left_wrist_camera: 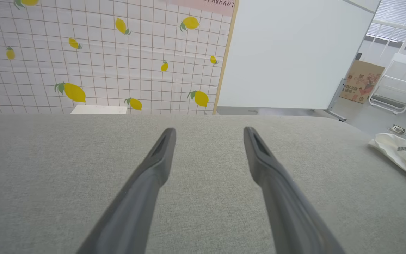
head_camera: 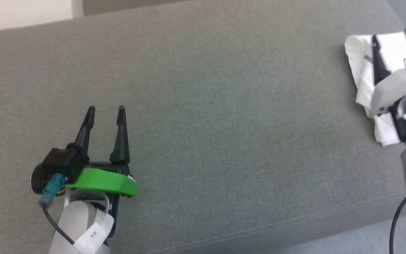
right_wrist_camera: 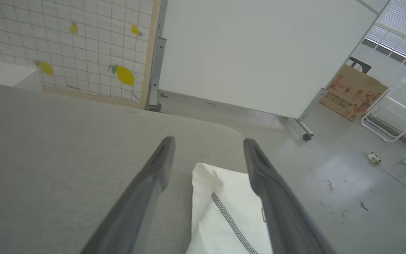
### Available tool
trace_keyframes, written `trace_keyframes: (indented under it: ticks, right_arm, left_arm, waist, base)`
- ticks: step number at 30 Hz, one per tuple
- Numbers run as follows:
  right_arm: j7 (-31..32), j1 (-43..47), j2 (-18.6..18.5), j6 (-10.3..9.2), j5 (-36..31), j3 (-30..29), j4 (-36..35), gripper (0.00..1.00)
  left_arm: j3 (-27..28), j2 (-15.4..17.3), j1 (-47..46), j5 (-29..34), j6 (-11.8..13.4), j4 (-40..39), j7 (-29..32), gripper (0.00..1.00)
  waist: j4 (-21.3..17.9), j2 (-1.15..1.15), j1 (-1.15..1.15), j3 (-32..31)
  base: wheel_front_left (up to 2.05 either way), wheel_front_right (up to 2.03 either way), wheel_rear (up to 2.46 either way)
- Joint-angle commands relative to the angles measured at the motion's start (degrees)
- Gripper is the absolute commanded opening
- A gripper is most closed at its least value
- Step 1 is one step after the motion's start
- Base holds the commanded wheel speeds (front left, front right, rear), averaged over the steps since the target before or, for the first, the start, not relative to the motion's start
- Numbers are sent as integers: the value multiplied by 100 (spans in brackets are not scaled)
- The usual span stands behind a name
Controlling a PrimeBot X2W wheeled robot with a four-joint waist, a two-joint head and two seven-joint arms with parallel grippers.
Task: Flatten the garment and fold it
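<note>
Head view: I see the garment (head_camera: 361,81) lying as a small folded bundle on the grey bench (head_camera: 224,106), with the dark zigzag seam on top.
Garment: its layers are stacked and compact, close to the bench's rounded end. I judge the folding finished or nearly so.
Right hand (head_camera: 393,37): it is directly over the garment with the fingers spread wide and nothing pinched. In the right wrist view (right_wrist_camera: 208,141) one finger crosses the bundle and the other is over bare bench just beside it. The tips are well above the cloth.
Left hand (head_camera: 106,111): it is well apart from the garment, fingers spread and empty, over bare bench. I read it as still moving where it cannot disturb the fold.
Next move: I would move the right hand left and back, away from the garment.
Risk: the thin fabric could catch on a finger that dips too low and pull the top layer open.
</note>
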Motion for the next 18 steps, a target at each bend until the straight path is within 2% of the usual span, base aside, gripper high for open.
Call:
trace_keyframes:
  ticks: [1, 6, 9, 13, 18]
  right_arm:
    - [-134, 229, 65, -11, 259, 105, -171, 100]
    - [-459, 937, 112, -11, 949, 529, -893, 100]
    - [-614, 1423, 180, -11, 1217, 551, -1397, 100]
    - [-710, 2029, 355, -11, 1325, 451, -1971, 100]
    - [-736, 2632, 548, -11, 1341, 317, -2359, 100]
  left_arm:
    - [26, -44, 102, -42, 12, 31, -24, 100]
    - [27, -107, 262, -77, -9, 115, -25, 100]
    - [33, -140, 323, -93, -2, 121, -25, 100]
    - [22, -165, 401, -130, -8, 128, -25, 100]
    - [-52, -179, 491, -154, -11, 194, -25, 100]
  waist:
    - [394, 0, 0, -553]
    - [633, 0, 0, -768]
    - [790, 0, 0, -869]
    - [931, 0, 0, -949]
    - [1078, 0, 0, -1020]
  base:
    - [0, 0, 0]
    - [0, 0, 0]
    - [0, 0, 0]
    - [0, 0, 0]
    - [0, 0, 0]
